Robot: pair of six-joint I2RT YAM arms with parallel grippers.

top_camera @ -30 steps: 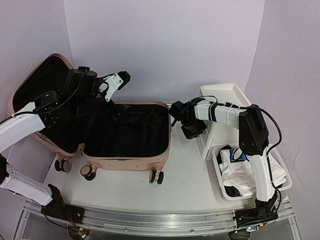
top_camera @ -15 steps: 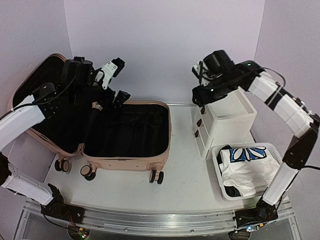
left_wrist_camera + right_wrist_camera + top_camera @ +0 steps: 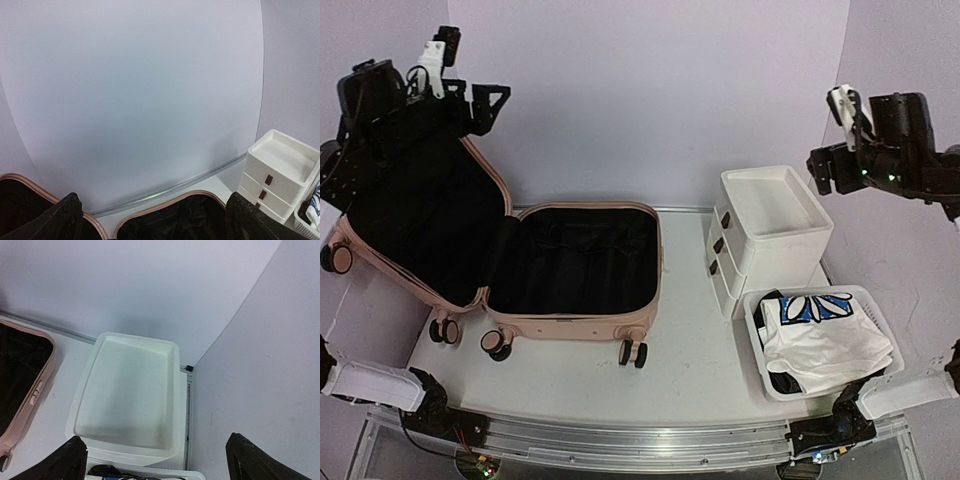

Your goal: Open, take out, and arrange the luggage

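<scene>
The left gripper [image 3: 153, 207] hangs high at the far left of the table [image 3: 695, 365], jaws spread wide and holding nothing. Both black fingertips [image 3: 55, 220] sit at the outer edges of its wrist camera's view. It hovers just above the top edge of the raised lid, not touching it.

Below and to its right stands the luggage [image 3: 575, 323], a pale-pink hard-shell case lying open on the left half of the table. One half is propped upright and tilted back against the left wall. The other lies flat on the table with its black lining facing up and its caster wheels [image 3: 633, 353] toward the near edge. The lining is so dark from here that I cannot tell whether anything rests inside.

To the right of the case, apart from it, is a white drawer unit [image 3: 775, 262] with brown handles and a shallow tray top. Just in front of the unit sits a white perforated basket [image 3: 752, 318] holding a white garment with a blue print [image 3: 815, 330].

At the far right, the right gripper [image 3: 155, 440] is raised high above and beyond the drawer unit, its fingers parted wide with nothing between them. It is well apart from the luggage, and only a pink corner of the case shows at the left edge of its wrist camera's view.
</scene>
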